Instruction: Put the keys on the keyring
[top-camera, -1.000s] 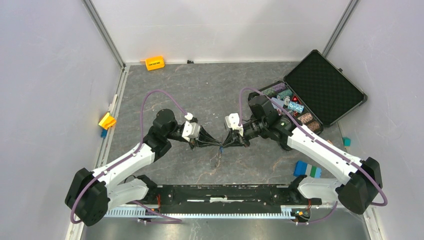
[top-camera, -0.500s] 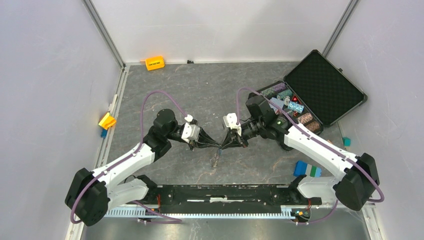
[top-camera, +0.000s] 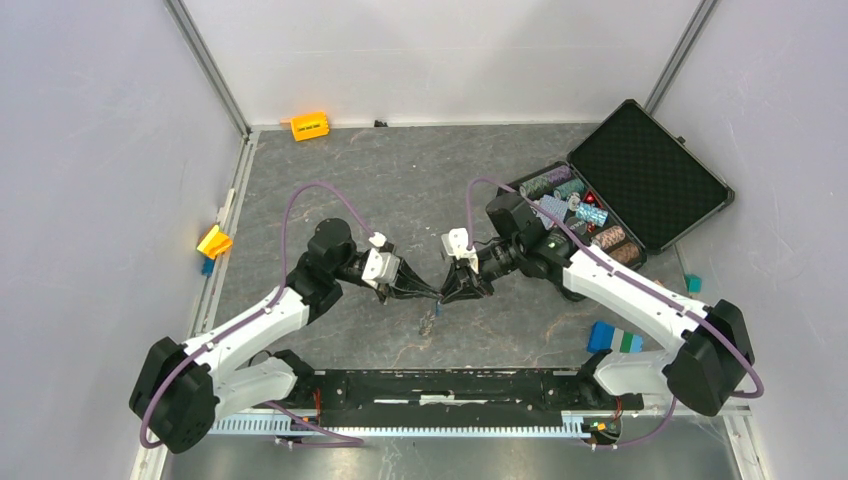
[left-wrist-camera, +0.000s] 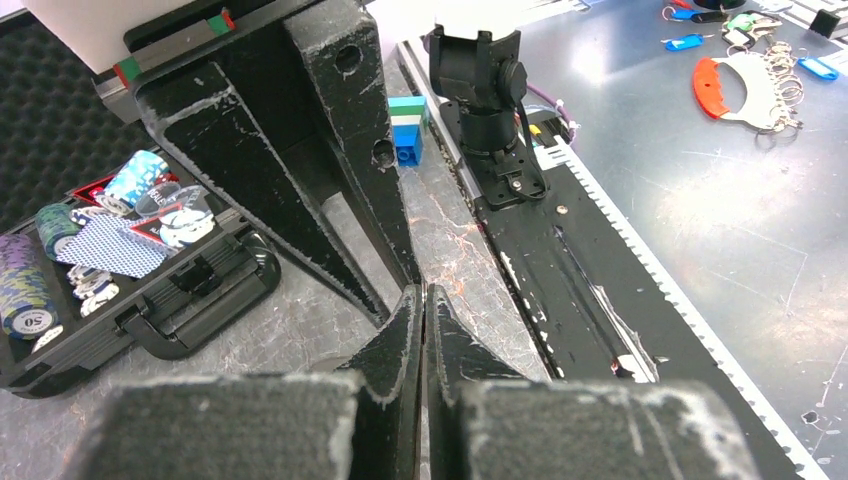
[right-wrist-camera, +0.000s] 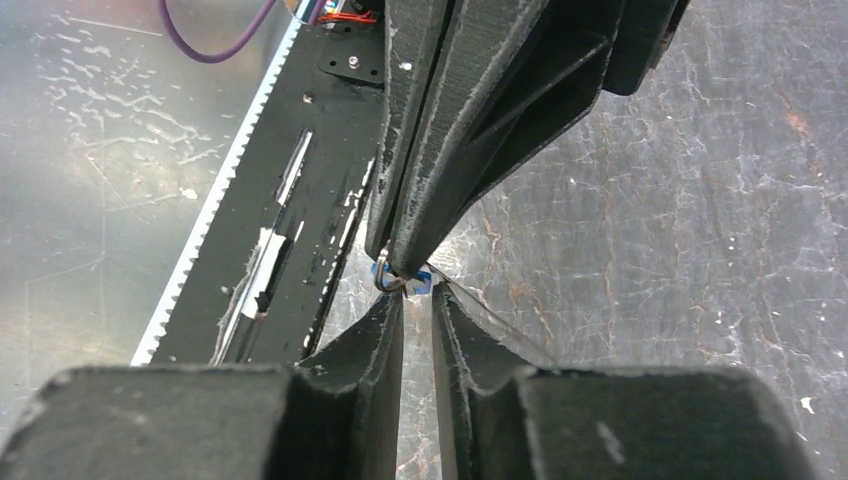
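while left fingers (right-wrist-camera: 470, 120) pinch keyring (right-wrist-camera: 388, 283), open case (top-camera: 645, 170) w/ chips (top-camera: 549, 183), cards (left-wrist-camera: 112, 243)

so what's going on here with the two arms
The two arms meet tip to tip over the middle of the table. The left gripper is shut on a small keyring that has a blue piece beside it, pinched right at its tips. The right gripper faces it, jaws slightly apart and holding nothing, tips close to the ring. Whether any key is on the ring can't be told.
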